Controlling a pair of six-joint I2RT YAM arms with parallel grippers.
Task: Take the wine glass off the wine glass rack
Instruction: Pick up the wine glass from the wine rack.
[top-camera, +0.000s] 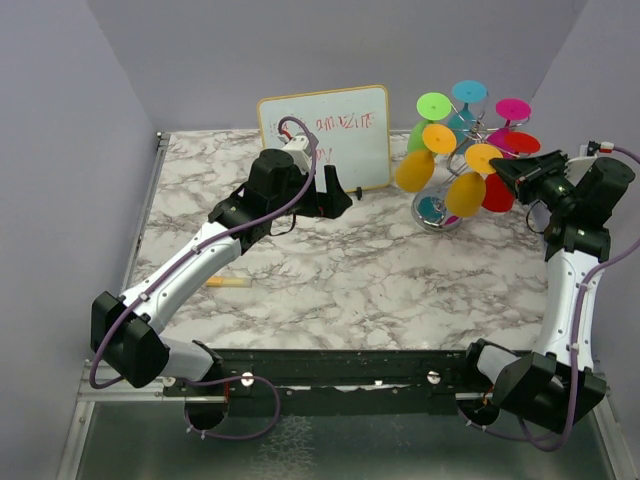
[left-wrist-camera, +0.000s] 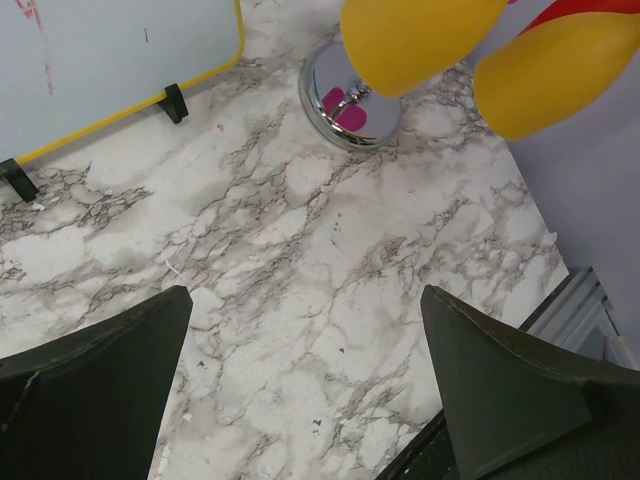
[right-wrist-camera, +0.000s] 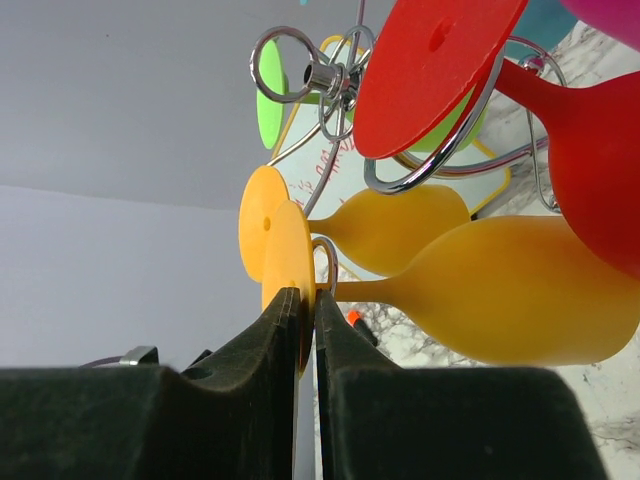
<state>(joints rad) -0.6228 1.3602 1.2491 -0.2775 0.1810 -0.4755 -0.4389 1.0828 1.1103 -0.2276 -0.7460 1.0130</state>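
Observation:
The wine glass rack (top-camera: 435, 212) is a silver wire stand on a round shiny base (left-wrist-camera: 345, 100), with several coloured glasses hanging upside down from it. My right gripper (right-wrist-camera: 307, 295) is shut on the round foot (right-wrist-camera: 288, 250) of a yellow wine glass (right-wrist-camera: 500, 290), whose stem sits in a wire loop. In the top view that gripper (top-camera: 497, 168) reaches the rack's right side, at the yellow glass (top-camera: 465, 193). My left gripper (left-wrist-camera: 305, 295) is open and holds nothing. It hovers over the marble left of the rack, in front of the whiteboard (top-camera: 325, 135).
A second yellow glass (right-wrist-camera: 390, 230), a red one (right-wrist-camera: 590, 150), and green (top-camera: 433, 104), teal (top-camera: 468, 92) and magenta (top-camera: 512, 109) ones crowd the rack. A yellow pen (top-camera: 228, 283) lies on the table under the left arm. Grey walls enclose the table.

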